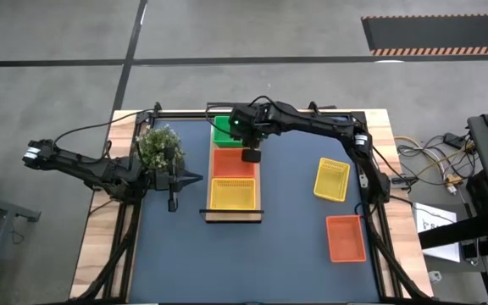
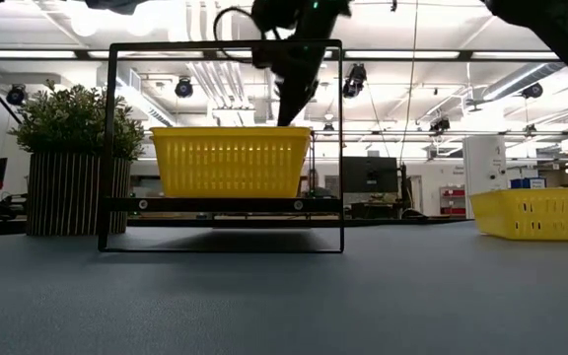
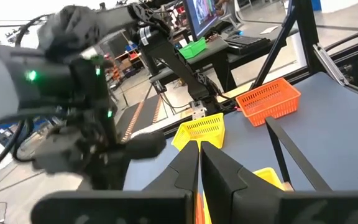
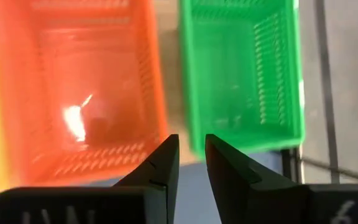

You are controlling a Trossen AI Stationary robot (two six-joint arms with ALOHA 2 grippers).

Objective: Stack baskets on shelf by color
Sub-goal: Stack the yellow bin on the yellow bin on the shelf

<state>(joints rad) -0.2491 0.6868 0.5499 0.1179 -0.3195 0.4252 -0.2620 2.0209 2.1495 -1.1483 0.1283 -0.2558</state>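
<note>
Right gripper [image 4: 191, 158]: slightly parted, empty, above light-wood plank shelf [image 1: 235, 217] by green plastic mesh basket [image 4: 241, 74]
Left gripper [image 3: 199, 163]: closed, empty, beside shelf

No legible text, label, brand, number or sign appears in any view except a printed 6 on the right gripper. The monitor content in the room behind the desk is too blurred to read.
</note>
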